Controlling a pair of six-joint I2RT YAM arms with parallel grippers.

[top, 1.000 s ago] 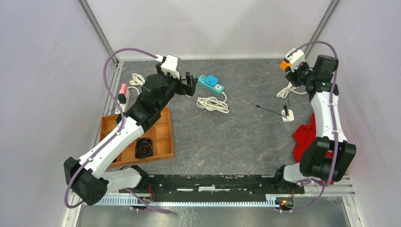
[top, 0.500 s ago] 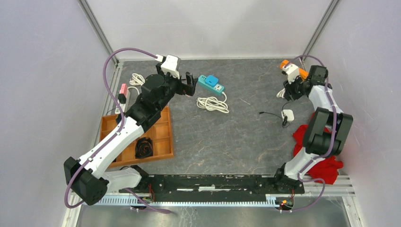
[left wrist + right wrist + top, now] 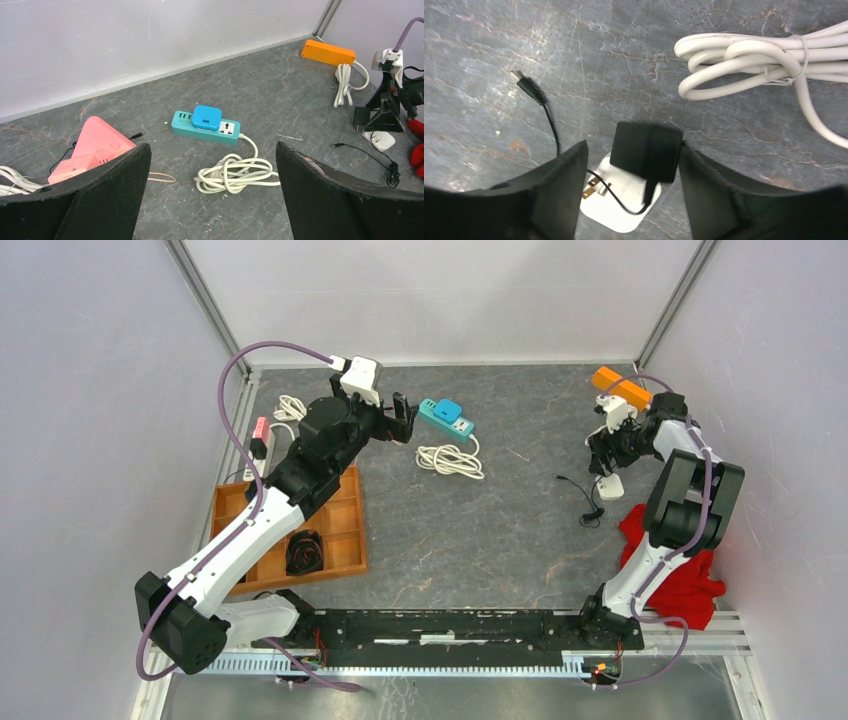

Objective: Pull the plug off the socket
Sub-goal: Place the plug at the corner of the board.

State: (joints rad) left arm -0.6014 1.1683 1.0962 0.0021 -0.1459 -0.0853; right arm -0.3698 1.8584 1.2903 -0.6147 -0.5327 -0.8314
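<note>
While atop teal socket (image 3: 227, 131), blue plug (image 3: 206, 117)

No legible text, brand or number in any view. Faint grey print on white adapter (image 3: 621, 210), partly under black plug (image 3: 646, 150), too blurred to read.

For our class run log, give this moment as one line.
left gripper: open, facing blue plug, apart | blue plug: seated in teal power strip | right gripper: open, above black adapter
</note>
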